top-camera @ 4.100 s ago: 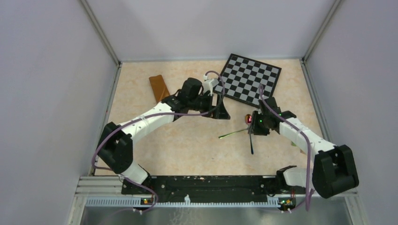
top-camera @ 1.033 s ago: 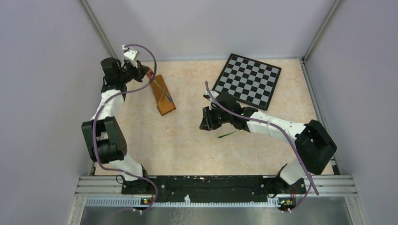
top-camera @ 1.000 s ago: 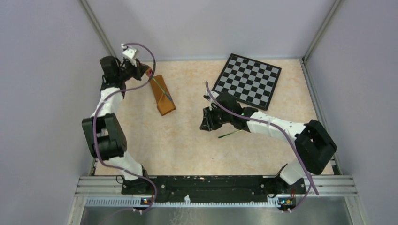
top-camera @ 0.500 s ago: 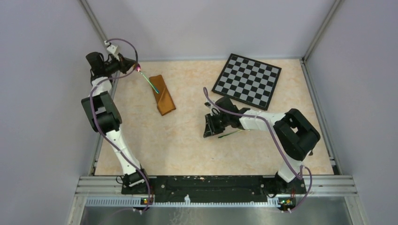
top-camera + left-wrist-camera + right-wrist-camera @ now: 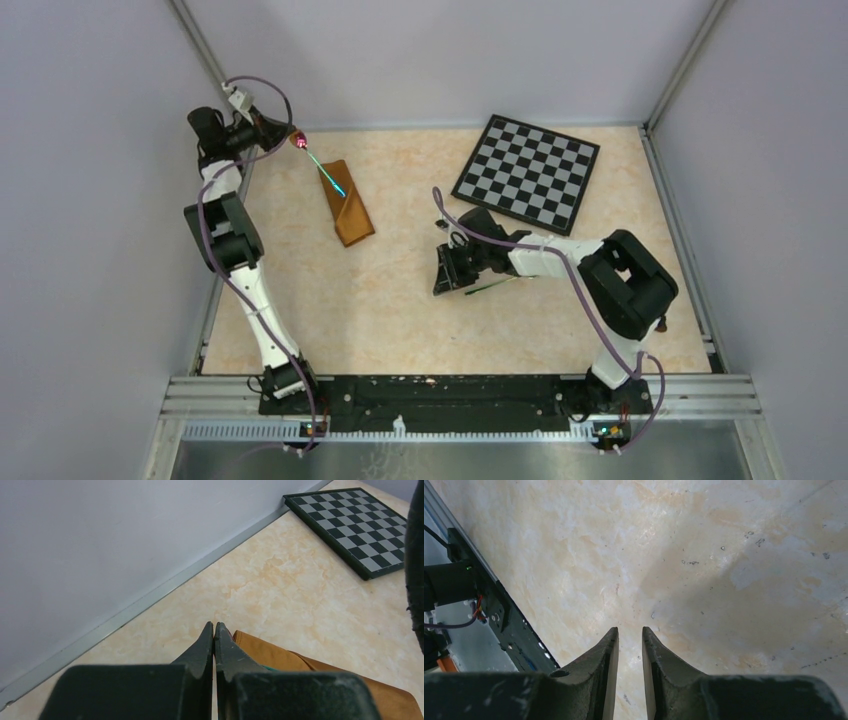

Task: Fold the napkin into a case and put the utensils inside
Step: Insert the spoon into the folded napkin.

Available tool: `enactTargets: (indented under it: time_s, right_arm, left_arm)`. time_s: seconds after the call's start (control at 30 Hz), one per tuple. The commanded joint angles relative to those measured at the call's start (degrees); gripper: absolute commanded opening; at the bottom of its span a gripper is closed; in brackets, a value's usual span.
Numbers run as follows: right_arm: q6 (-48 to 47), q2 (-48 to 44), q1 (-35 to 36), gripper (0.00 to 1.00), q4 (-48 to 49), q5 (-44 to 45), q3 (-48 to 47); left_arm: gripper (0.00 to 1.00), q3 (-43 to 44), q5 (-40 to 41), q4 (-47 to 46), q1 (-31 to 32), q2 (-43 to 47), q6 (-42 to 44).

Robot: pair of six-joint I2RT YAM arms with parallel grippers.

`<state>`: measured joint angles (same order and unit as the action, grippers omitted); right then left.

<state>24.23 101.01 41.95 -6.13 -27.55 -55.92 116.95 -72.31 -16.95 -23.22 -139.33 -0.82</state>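
Note:
The rust-brown case [image 5: 346, 204] lies at the far left of the table, and its near end shows in the left wrist view [image 5: 280, 652]. My left gripper [image 5: 283, 135] [image 5: 214, 624] is in the far-left corner, shut on the spoon [image 5: 299, 142] at its reddish bowl. The teal-glinting handle slants down onto the case's middle; whether it goes inside is unclear. The thin fork [image 5: 492, 286] lies on the table at centre. My right gripper [image 5: 447, 272] [image 5: 630, 629] hovers just left of it, its jaws a narrow gap apart over bare table with nothing between them.
The black-and-grey checkered board [image 5: 528, 172] [image 5: 355, 530] lies at the back right. The rear wall's metal strip [image 5: 150, 597] runs close behind the left gripper. The arms' black base rail [image 5: 430, 392] spans the near edge.
The left arm has swung back into the far-left corner, bringing the spoon over from the table's centre. The right gripper has moved left and sunk a little and its jaws have narrowed.

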Motion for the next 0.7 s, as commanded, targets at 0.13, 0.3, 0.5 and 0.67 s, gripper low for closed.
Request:
enactTargets:
  time_s: [0.13, 0.3, 0.5, 0.67]
  right_arm:
    - [0.4, 0.9, -0.4, 0.23, 2.6, -1.4, -2.0]
    - [0.7, 1.3, -0.4, 0.23, 3.2, -2.0, -1.9]
    - [0.7, 1.3, -0.4, 0.23, 3.1, -2.0, -1.8]
    - [0.7, 1.4, -0.4, 0.22, 3.4, -2.1, -1.5]
  left_arm:
    - [0.00, 5.4, -7.2, 0.0, -0.4, -3.3, -3.7]
    - [0.00, 6.1, -8.6, -0.6, -0.3, -4.9, -5.7]
    - [0.00, 7.7, -10.5, -0.9, 0.0, -7.2, -8.1]
    - [0.00, 8.3, -11.4, -1.5, 0.8, -8.6, -9.4]
